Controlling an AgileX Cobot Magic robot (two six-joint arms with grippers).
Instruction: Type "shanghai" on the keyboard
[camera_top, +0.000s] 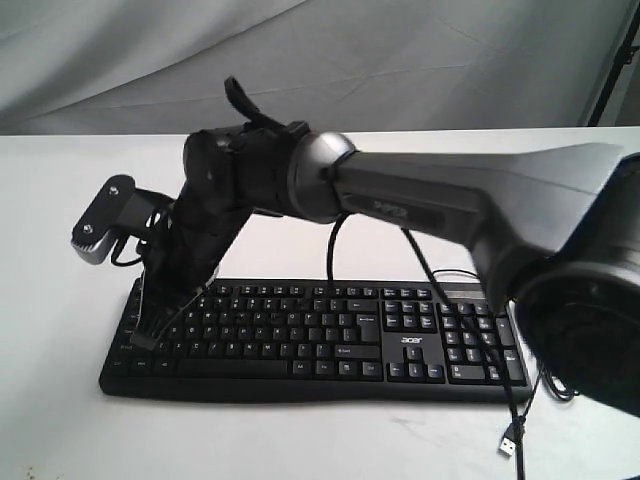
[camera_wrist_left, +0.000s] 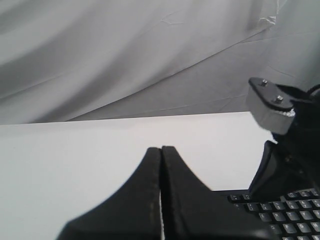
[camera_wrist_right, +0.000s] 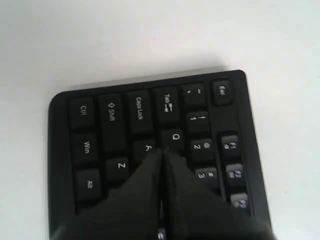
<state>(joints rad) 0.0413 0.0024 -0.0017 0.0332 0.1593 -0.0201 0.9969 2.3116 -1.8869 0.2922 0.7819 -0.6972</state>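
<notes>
A white table (camera_top: 60, 410) spreads under both tools, with a grey cloth (camera_top: 120, 60) hung behind it. The right arm (camera_top: 450, 205), a thick grey-and-black limb, stretches from the right side of the exterior view across the middle and bends down at its wrist. Directly beneath it lies the keyboard (camera_top: 330, 335) — long, black, white-lettered — flat on the table, its number pad at the end far from the right gripper (camera_wrist_right: 163, 151) and its Ctrl-Shift-Tab end right under that gripper. The right gripper's two black fingers are pressed together with no gap, holding nothing, and point down at the letter keys. Their tips sit just beside the Q key (camera_wrist_right: 175, 136) and the A key (camera_wrist_right: 147, 148); the key directly under the tips is hidden, and whether they touch it cannot be told. The left gripper (camera_wrist_left: 161, 150) is likewise closed, finger against finger, empty, and held above the table; a corner of the keyboard and the right arm's grey wrist camera (camera_wrist_left: 270, 107) lie off to one side of it, apart from its tips. A black cable (camera_top: 516, 405) crosses the keyboard near the number pad, well away from the right gripper, and a loose USB plug (camera_top: 511, 438) lies on the table. The small white acer logo (camera_top: 412, 340) sits beside the number pad.
</notes>
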